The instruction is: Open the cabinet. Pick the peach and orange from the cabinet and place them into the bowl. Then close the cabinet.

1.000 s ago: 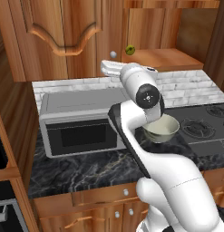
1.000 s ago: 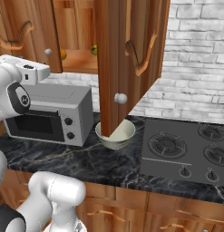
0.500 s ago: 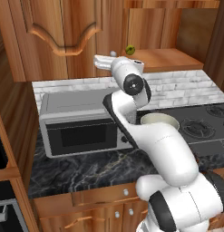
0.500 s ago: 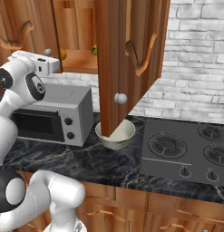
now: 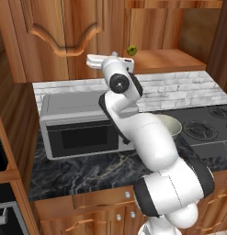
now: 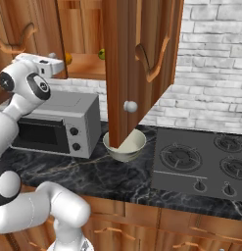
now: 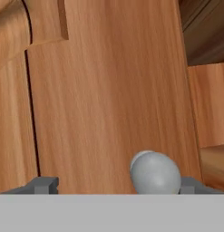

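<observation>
While jaws wide, end effector [image 7: 118,183] straddles cabinet [image 7: 109,90] knob [image 7: 155,173], empty.

The cabinet's shelf [image 6: 88,66] carries an orange [image 6: 68,59] and a small green-yellow fruit [image 6: 101,53]. The dark marble counter [image 6: 93,176] carries a microwave [image 6: 61,122] and a bowl [image 6: 125,145], all below the hand.

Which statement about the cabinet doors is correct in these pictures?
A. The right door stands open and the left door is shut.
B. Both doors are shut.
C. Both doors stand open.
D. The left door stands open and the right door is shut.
A: in the right base view the right door swings out over the bowl, while in the left base view the left door lies flat and shut.
</observation>
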Robot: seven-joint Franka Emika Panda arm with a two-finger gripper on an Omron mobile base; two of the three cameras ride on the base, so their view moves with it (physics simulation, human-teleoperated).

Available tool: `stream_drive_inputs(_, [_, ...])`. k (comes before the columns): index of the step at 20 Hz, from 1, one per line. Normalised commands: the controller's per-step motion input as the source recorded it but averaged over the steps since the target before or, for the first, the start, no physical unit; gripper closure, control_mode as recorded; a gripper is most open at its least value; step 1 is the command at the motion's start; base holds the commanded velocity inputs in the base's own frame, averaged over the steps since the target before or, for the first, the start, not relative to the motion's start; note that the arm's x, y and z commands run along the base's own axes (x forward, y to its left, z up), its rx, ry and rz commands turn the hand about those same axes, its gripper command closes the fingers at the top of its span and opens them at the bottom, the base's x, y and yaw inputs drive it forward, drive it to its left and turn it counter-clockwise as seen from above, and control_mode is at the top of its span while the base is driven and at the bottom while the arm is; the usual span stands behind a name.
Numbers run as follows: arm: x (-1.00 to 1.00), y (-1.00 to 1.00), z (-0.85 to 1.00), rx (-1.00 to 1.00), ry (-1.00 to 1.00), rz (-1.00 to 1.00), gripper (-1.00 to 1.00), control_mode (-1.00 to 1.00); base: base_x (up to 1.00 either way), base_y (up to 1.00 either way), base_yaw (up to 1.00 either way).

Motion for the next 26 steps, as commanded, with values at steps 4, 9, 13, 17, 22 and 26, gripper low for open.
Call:
stream_drive_inputs(4, [0.12,-0.06,0.00,0.01,0.00,-0.03,-1.00,-1.00,0.00,0.00,0.00])
stream_drive_inputs(9, [-0.13,-0.05,0.01,0.00,-0.08,-0.01,-1.00,-1.00,0.00,0.00,0.00])
stream_drive_inputs(13, [-0.22,-0.01,0.06,0.00,-0.10,0.00,-1.00,-1.00,0.00,0.00,0.00])
stream_drive_inputs(17, [-0.01,0.00,0.01,0.00,-0.01,-0.02,-1.00,-1.00,0.00,0.00,0.00])
stream_drive_inputs(22, [0.01,-0.05,0.09,0.01,-0.04,-0.01,-1.00,-1.00,0.00,0.00,0.00])
stream_drive_inputs(26, [0.00,-0.11,0.11,0.02,0.00,-0.05,-1.00,-1.00,0.00,0.00,0.00])
